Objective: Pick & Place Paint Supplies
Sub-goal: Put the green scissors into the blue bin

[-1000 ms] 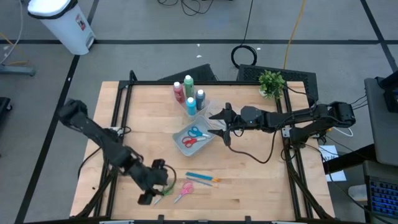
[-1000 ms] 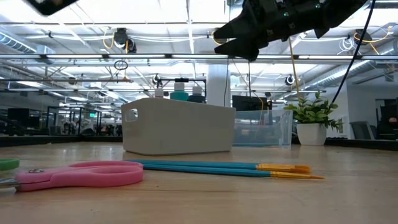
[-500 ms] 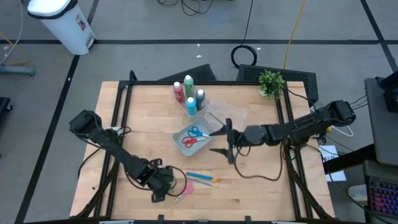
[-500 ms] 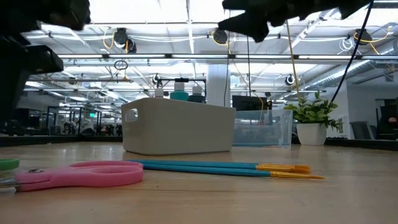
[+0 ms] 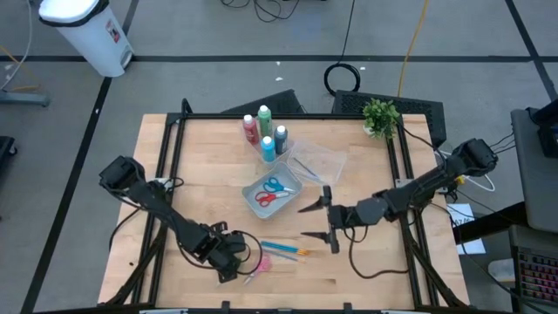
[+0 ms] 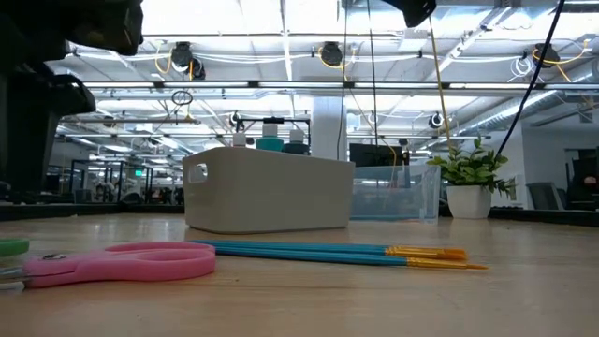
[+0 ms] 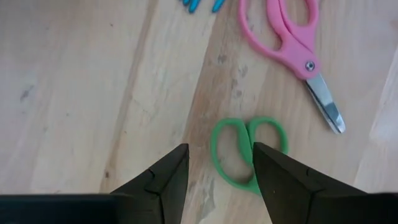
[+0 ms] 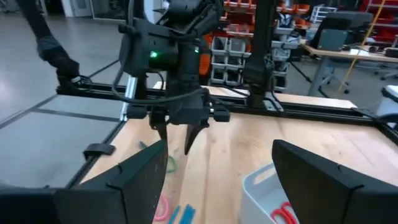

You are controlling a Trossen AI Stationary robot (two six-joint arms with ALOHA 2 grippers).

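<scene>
Green scissors (image 7: 247, 134) lie flat near the table's front edge, left of centre. My left gripper (image 7: 219, 155) points down at their handle loops, fingers open on either side of one loop; in the right wrist view its tips (image 8: 180, 134) hang just above the wood. Pink scissors (image 5: 259, 267) and two blue orange-tipped brushes (image 5: 283, 250) lie just right of it. My right gripper (image 5: 316, 221) hovers level and open, right of centre, with nothing in it. Red and blue scissors lie in the white bin (image 5: 272, 194). Bottles (image 5: 266, 135) stand behind it.
A clear plastic tub (image 5: 318, 161) sits right of the bottles. A small potted plant (image 5: 381, 116) stands at the far right corner. Black frame rails (image 5: 170, 166) run along the table's left and right sides. Bare wood lies at the left and the near right.
My left gripper has come down over the green scissors near the front edge and rolled about its own axis. My right gripper has swung from beside the white bin toward the near edge, still level and open. Scissors and brushes have stayed where they were.
</scene>
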